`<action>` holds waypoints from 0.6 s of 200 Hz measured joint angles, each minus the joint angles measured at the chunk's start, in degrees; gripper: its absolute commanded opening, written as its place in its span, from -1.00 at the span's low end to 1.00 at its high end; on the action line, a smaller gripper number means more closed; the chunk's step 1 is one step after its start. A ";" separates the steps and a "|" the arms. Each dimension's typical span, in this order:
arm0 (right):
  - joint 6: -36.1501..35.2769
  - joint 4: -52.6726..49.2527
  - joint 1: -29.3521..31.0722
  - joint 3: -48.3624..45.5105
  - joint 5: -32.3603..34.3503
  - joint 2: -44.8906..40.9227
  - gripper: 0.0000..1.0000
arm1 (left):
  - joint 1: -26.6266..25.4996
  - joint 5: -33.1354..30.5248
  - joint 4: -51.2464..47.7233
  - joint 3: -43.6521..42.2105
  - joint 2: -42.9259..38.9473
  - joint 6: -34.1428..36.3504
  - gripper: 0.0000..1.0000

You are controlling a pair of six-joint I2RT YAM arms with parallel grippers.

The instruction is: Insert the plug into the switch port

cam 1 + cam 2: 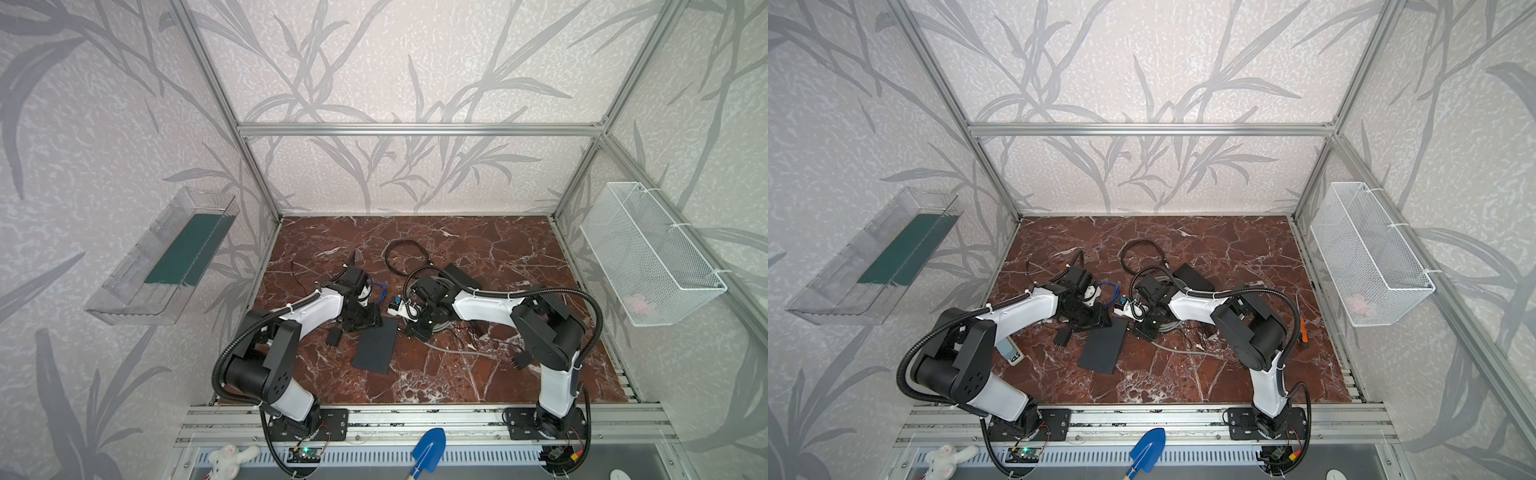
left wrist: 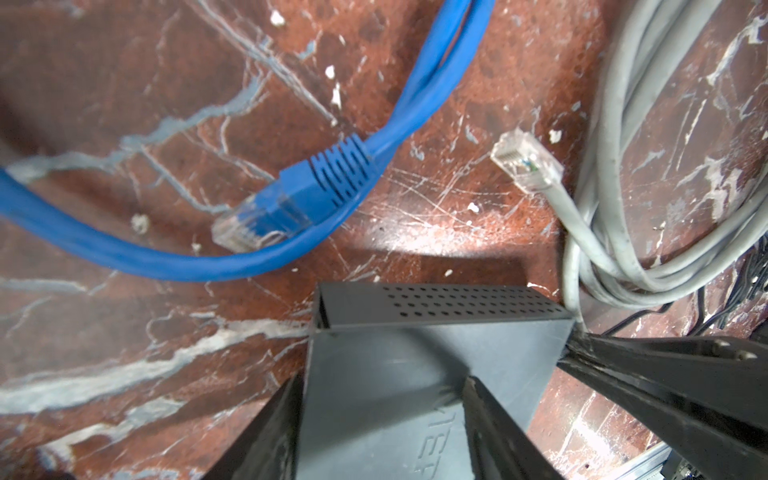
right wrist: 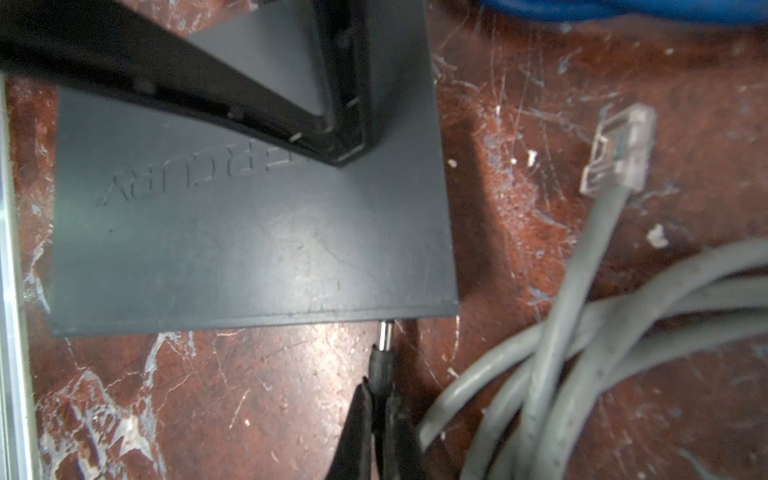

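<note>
While the right tool [image 3: 377, 384] is clenched on the one plug [image 3: 380, 357], a black barrel plug with a bare metal tip, we see that tip meeting a long edge of the switch [image 3: 249, 241] near one corner. How far it sits inside we cannot tell. We count one switch, a flat dark grey box with lettering on its top face and rows of small vent holes on one short end. In both top views it lies on the red marble counter [image 1: 457, 374], a little left of the frame's centre, between the two arms. The left tool [image 2: 384, 378] has its two fingers apart, one beside a long edge of the switch and one over its top face. Whether they pinch the box or only rest on it we cannot tell.

Around the switch we count three cables:
- One blue network cable [image 2: 166, 262] shows one clear connector.
- One grey cable [image 2: 623, 124] is bundled in loops, and its one clear connector lies free near the switch's corner.
- One black cable [image 1: 405, 243] is coiled in a ring above centre in a top view.

One two-pin adapter [image 1: 333, 337] lies just left of the switch. One more small black piece with pins [image 1: 520, 360] lies well apart from it, toward the lower right of the counter. One black box [image 1: 463, 276] sits partly hidden behind the right arm. On the walls we count two holders, one clear bin [image 1: 124, 291] at the left of the frame and one white wire basket [image 1: 648, 257] at the right.
</note>
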 measured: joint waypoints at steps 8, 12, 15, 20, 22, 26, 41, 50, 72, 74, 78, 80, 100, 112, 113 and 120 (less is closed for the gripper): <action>-0.26 0.00 0.02 0.00 -0.02 0.00 -0.91 | 0.00 0.00 0.00 0.00 0.00 -0.02 0.24; -0.42 0.00 0.02 0.00 -0.02 0.00 -0.92 | 0.00 0.00 0.00 -0.02 0.00 0.00 0.24; -0.48 0.00 0.02 0.00 -0.02 0.00 -0.92 | 0.00 0.00 0.00 -0.02 0.00 -0.02 0.24; -0.68 -0.02 0.02 0.00 -0.02 0.00 -0.92 | 0.00 0.00 0.00 -0.02 0.00 -0.02 0.24; -0.74 -0.02 0.02 0.00 -0.02 0.00 -0.93 | 0.00 0.00 0.02 0.00 0.00 -0.02 0.24; -0.94 -0.02 0.02 0.00 -0.04 0.00 -0.93 | 0.00 0.00 0.02 -0.02 0.00 -0.02 0.24; -1.62 -0.09 0.02 0.00 -0.07 -0.02 -0.93 | 0.00 0.00 0.04 -0.02 0.00 -0.07 0.24; -2.08 -0.13 0.02 -0.02 -0.13 -0.02 -0.93 | 0.00 0.00 0.07 0.00 0.00 -0.09 0.24; -2.75 -0.15 0.02 -0.02 -0.15 -0.02 -0.93 | 0.00 0.00 0.11 -0.02 0.00 -0.17 0.24; -2.80 -0.15 0.02 -0.02 -0.15 -0.02 -0.93 | 0.00 0.00 0.11 -0.02 0.00 -0.20 0.24; -2.93 -0.15 0.02 -0.04 -0.17 -0.02 -0.94 | 0.00 0.00 0.13 -0.04 0.00 -0.22 0.24; -3.02 -0.15 0.02 -0.04 -0.17 -0.04 -0.93 | 0.00 0.00 0.15 -0.07 0.00 -0.22 0.24; -3.74 -0.26 0.35 -0.35 -1.05 -0.15 -0.94 | 0.00 0.50 1.18 -0.31 0.04 -0.63 0.24; -4.09 -0.46 0.55 -0.74 -1.29 -0.44 -0.93 | -0.15 0.90 1.88 -0.55 0.07 -0.90 0.24; -4.11 -0.48 0.55 -0.81 -1.31 -0.50 -0.94 | -0.15 0.92 1.95 -0.57 0.07 -0.92 0.24; -4.22 -0.46 0.59 -1.11 -1.40 -0.68 -0.93 | -0.13 1.22 2.32 -0.76 0.07 -1.09 0.24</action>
